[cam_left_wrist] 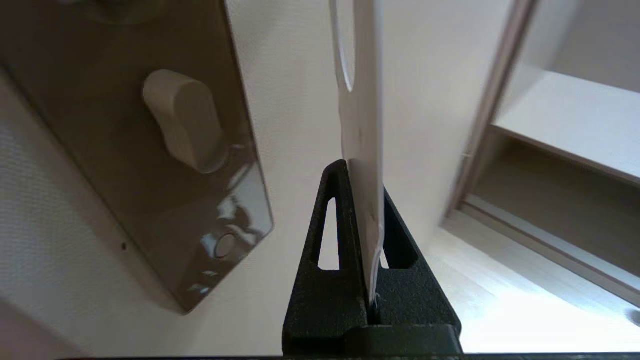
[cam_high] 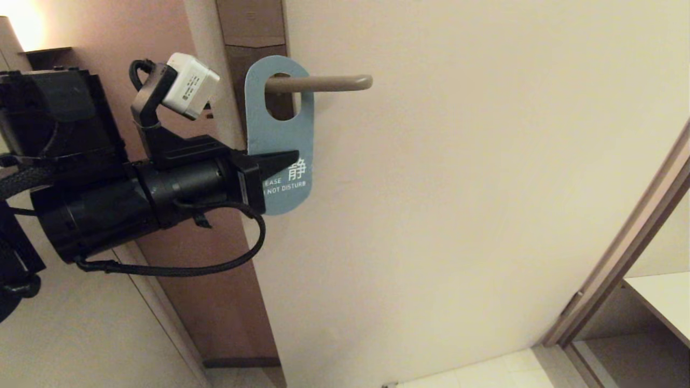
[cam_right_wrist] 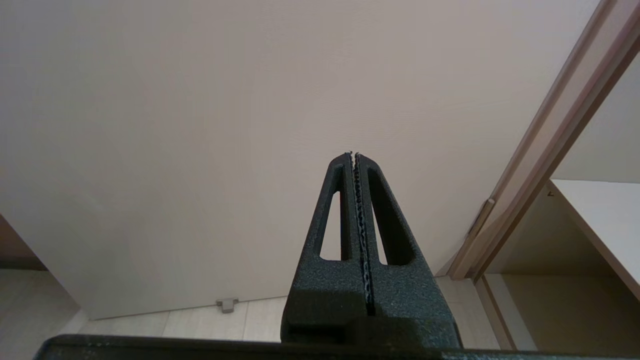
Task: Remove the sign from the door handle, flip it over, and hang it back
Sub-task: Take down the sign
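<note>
A pale cream door (cam_high: 458, 215) fills most of the head view, with a brown frame strip at its 9 o'clock edge and an open doorway (cam_high: 636, 258) down at 4 o'clock giving onto a light shelf (cam_high: 660, 302).

On the door, the tall brown lock plate (cam_left_wrist: 125, 150) carries the door handle (cam_high: 323, 83), a slim horizontal rod near 12 o'clock. The sign (cam_high: 280, 134) hangs from it by its oval hole, teal side out, the white lettering low on the card.

The left gripper (cam_high: 280, 160) reaches in from 9 o'clock; its fingers are clenched on the lower part of the card, which stands edge-on between the jaws in the left wrist view.

The right gripper (cam_right_wrist: 356, 156), fingers pressed together on nothing, faces bare door, out of the head view.

The main risk, as I judge it, is the hole catching on the rod: a straight pull down or outward would bend the thin card or slip it from the pinch. It needs sliding along toward the free end at 3 o'clock.

The thumb-turn knob (cam_left_wrist: 182, 120) sits just beside the gripper and could be knocked.
</note>
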### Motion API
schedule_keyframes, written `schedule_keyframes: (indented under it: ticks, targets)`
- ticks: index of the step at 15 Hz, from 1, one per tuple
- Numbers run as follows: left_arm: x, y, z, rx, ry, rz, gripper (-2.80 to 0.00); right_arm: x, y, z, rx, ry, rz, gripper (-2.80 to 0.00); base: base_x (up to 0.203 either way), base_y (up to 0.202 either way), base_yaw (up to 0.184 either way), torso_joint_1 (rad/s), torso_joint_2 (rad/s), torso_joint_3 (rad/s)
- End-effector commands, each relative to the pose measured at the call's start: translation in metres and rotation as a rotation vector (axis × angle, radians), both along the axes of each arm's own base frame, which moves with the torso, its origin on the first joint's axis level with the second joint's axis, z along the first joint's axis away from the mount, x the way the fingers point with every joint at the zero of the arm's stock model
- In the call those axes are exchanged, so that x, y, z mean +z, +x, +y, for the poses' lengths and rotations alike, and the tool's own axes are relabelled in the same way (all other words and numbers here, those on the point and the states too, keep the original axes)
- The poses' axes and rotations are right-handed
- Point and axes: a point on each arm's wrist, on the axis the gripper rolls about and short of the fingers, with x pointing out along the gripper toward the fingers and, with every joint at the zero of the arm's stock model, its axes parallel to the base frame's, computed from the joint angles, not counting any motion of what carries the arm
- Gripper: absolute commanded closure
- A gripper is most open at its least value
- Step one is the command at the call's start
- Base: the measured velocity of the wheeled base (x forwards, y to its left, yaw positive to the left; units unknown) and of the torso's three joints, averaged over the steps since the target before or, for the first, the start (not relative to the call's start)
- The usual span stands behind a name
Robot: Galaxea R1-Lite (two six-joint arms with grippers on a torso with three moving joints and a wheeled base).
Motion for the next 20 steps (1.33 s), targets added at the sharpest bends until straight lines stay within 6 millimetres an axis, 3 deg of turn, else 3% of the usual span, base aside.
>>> schedule_keyframes:
  ticks: [1,9,13,20]
  targets:
    - [0.002,-0.003,-0.003,0.008,0.002,-0.015,0.0,0.0,0.0,0.0,0.001,-0.001,0.001,0.0,0.0,0.0,0.0,0.0,0.0,0.0]
    - [-0.001,-0.006,-0.014,0.201,0.067,-0.039,0.0,0.0,0.0,0.0,0.001,-0.001,0.001,0.0,0.0,0.0,0.0,0.0,0.0,0.0]
    - [-0.004,-0.011,-0.023,0.191,0.08,-0.027,0.0,0.0,0.0,0.0,0.0,-0.001,0.001,0.0,0.0,0.0,0.0,0.0,0.0,0.0]
    - [0.005,0.014,-0.044,0.252,0.064,-0.047,0.0,0.0,0.0,0.0,0.0,-0.001,0.001,0.0,0.0,0.0,0.0,0.0,0.0,0.0]
